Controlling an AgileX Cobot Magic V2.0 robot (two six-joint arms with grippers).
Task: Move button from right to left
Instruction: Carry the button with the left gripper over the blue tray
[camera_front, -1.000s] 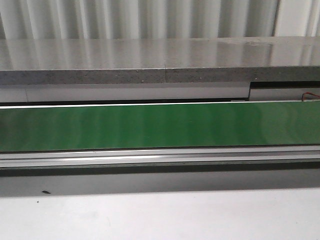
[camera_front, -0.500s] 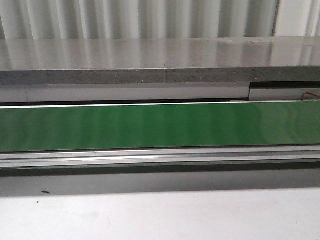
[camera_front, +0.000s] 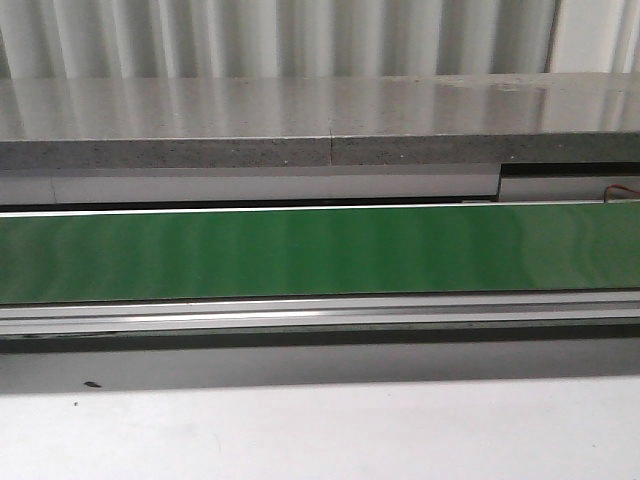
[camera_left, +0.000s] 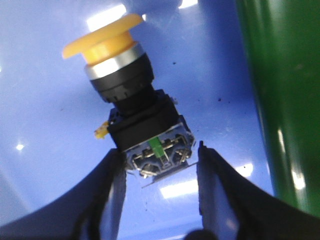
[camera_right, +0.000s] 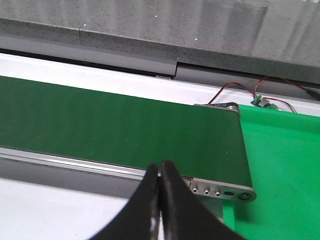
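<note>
The button (camera_left: 132, 107), with a yellow cap, black collar and blue-grey rear block with a green mark, shows only in the left wrist view. It is held over a blue tray floor (camera_left: 215, 65). My left gripper (camera_left: 160, 150) is closed on the button, its fingers either side of the rear block. Both fingers touch the block. My right gripper (camera_right: 160, 167) is shut and empty, over the front rail of the green conveyor belt (camera_right: 115, 125) near its right end. Neither gripper nor the button shows in the front view.
The green belt (camera_front: 320, 250) runs across the front view, with a grey stone ledge (camera_front: 320, 120) behind and a white table (camera_front: 320, 430) in front. The belt edge (camera_left: 285, 100) lies beside the blue tray. A green mat (camera_right: 285, 165) and loose wires (camera_right: 260, 95) lie past the belt's right end.
</note>
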